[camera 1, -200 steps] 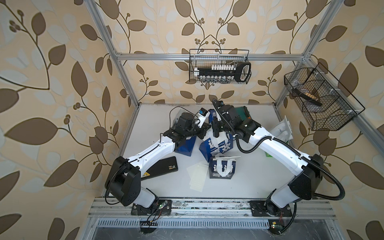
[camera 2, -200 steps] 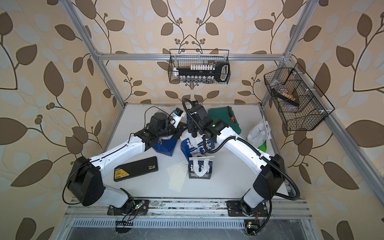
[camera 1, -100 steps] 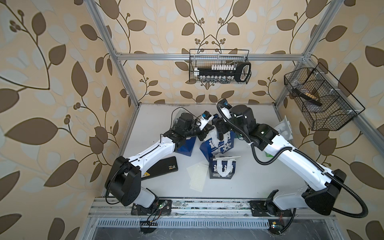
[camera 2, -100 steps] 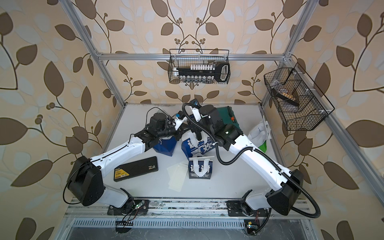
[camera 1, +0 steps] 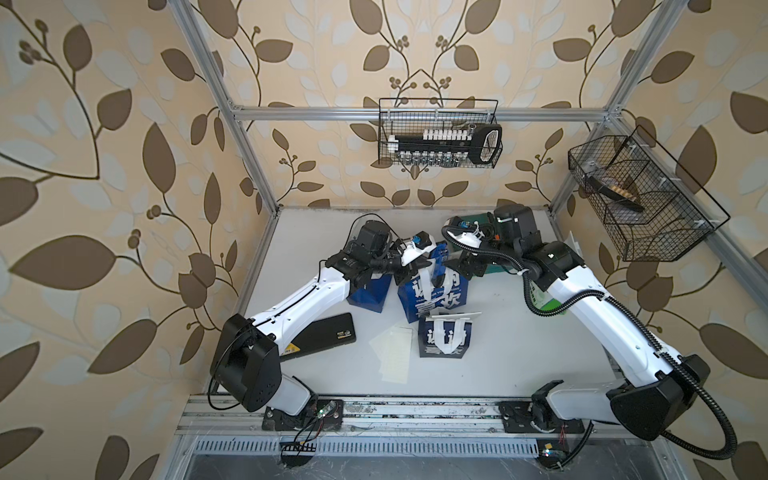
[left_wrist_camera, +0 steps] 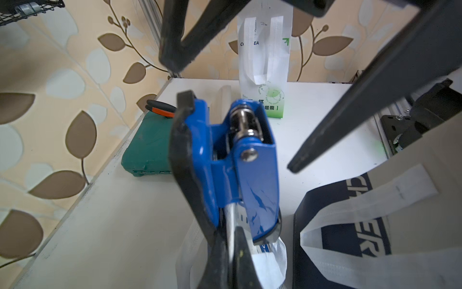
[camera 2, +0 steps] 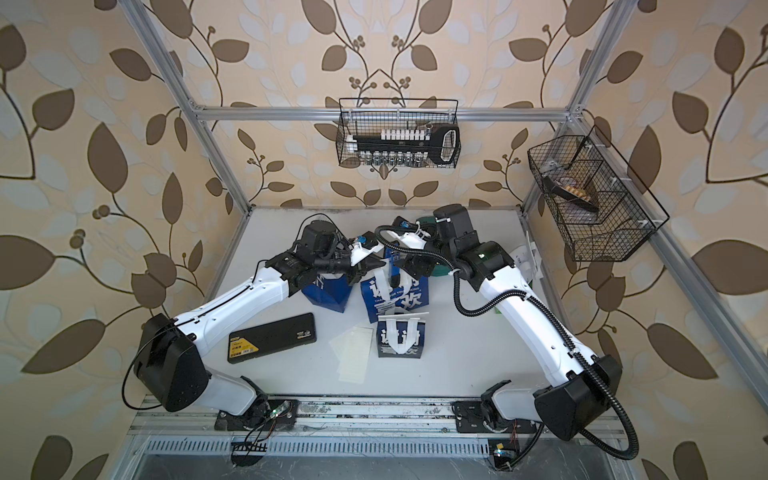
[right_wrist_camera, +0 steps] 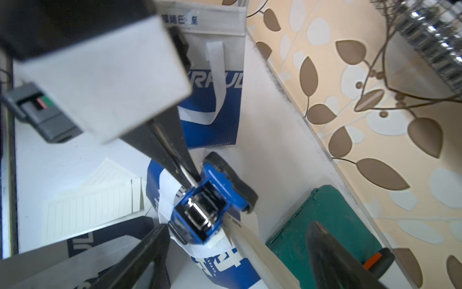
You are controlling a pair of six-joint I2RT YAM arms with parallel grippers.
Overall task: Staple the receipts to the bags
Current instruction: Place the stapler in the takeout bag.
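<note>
Lying flat and loose on the white table [camera 1: 519,353]: the receipts [camera 1: 392,353], fanned, edges overlapping, just beside the small navy bag [camera 1: 444,338]; standing just behind that, the centre blue-and-white bag [camera 1: 432,297]; near its side, under the left arm, a second blue-and-white bag [camera 1: 370,293]; upright at the table's right edge, close to the wall, the white-and-green bag [left_wrist_camera: 263,57]. Over the centre bag's top edge, the blue stapler [left_wrist_camera: 252,180], unheld, just past the closed fingers of the left gripper [left_wrist_camera: 228,240]; beneath its nose a pale slip, receipt or handle, cannot tell. Either side of the stapler, the right gripper [right_wrist_camera: 238,225], jaws spread wide, grasping nothing. Behind, along the back edge, the green case [right_wrist_camera: 332,207]; front left, partly under the left arm, the black case [camera 1: 320,336]. Open tabletop front right, between the navy bag and the right arm; crowded at back centre, both grippers nearly nose to nose.
</note>
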